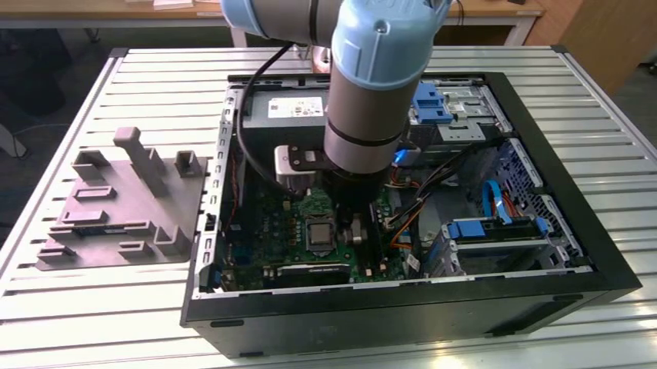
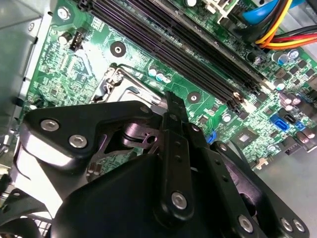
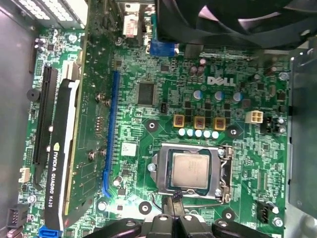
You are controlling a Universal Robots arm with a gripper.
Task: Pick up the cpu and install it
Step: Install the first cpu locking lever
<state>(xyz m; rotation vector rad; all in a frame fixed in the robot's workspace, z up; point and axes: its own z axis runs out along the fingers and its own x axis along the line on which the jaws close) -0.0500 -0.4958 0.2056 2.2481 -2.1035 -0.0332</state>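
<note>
A: Where is the cpu (image 3: 190,170)?
B: In the first wrist view it lies flat in its socket (image 3: 192,171) on the green board (image 3: 163,74).
A: And the gripper (image 3: 174,207)?
B: Just beside the socket; its jaws are shut on nothing. The exterior view has the computer case (image 1: 575,231).

tool (image 3: 173,220) cut off by first wrist view's edge, socket (image 2: 121,89) almost fully in sight

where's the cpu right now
In the first wrist view the cpu lies flat inside the socket frame on the green motherboard, just beyond the gripper.
</note>
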